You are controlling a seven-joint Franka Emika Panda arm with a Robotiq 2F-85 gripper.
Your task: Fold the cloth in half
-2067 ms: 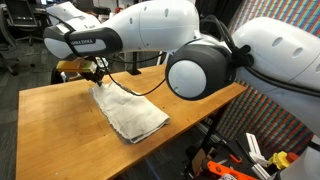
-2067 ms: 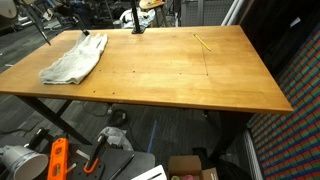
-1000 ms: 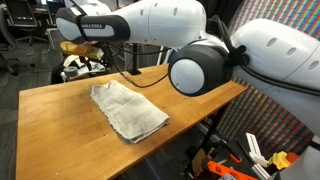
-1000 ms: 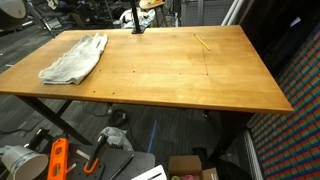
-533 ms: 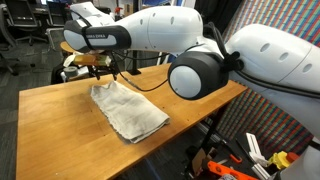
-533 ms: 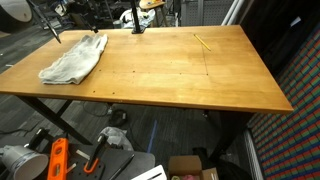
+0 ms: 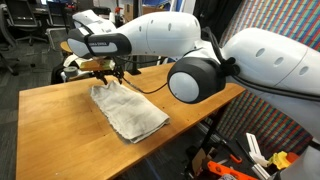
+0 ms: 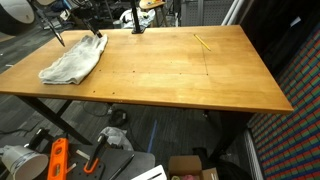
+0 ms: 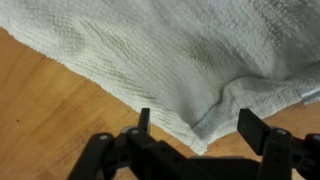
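- White woven cloth (image 9: 180, 50): corner lies between the fingers, long axis running away from them.
- Black two-finger gripper (image 9: 195, 128): fingers spread apart, holding nothing.

I get even, fairly bright overhead light in both exterior views. The worktop (image 8: 180, 70) carries a soft pale sheen and no hard shadows, while the floor beneath it sinks into gloom. The white arm (image 7: 270, 60) close to the lens looks washed out and soft. My wrist view is dimmer and grainy. The cloth (image 9: 170, 50) weave reads well, but the dark claw (image 9: 195, 125) seems blurred, perhaps from being too near.
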